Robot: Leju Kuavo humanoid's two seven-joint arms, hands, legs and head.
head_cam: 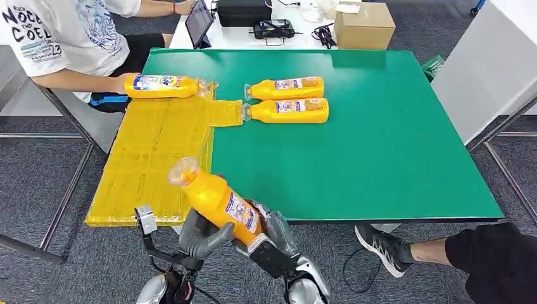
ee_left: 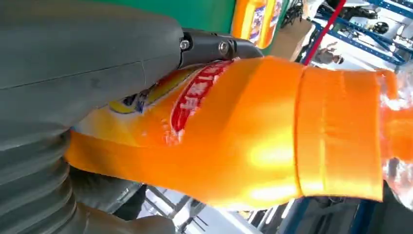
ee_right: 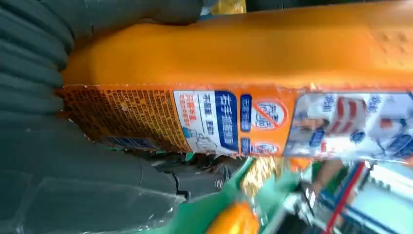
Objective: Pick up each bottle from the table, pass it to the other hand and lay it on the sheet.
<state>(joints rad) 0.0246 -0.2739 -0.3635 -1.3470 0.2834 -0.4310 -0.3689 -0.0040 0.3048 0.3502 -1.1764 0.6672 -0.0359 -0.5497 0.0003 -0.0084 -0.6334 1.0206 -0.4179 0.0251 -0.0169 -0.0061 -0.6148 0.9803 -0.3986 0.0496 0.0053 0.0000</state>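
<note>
Gripping one orange bottle (head_cam: 218, 201), our right hand holds it tilted, the left hand (head_cam: 201, 235) open around it, just off the yellow sheet's (head_cam: 152, 158) near corner; the right's grasp seems closed.

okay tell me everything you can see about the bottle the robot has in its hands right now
The bottle is orange glossy plastic with a clear cap end and a printed label of blue, white and red. It is off the table, tilted, cap end up and toward the yellow sheet, near the front edge of the green table. Both hands touch it: the left hand is open around it, and the right hand grips its base end.
</note>
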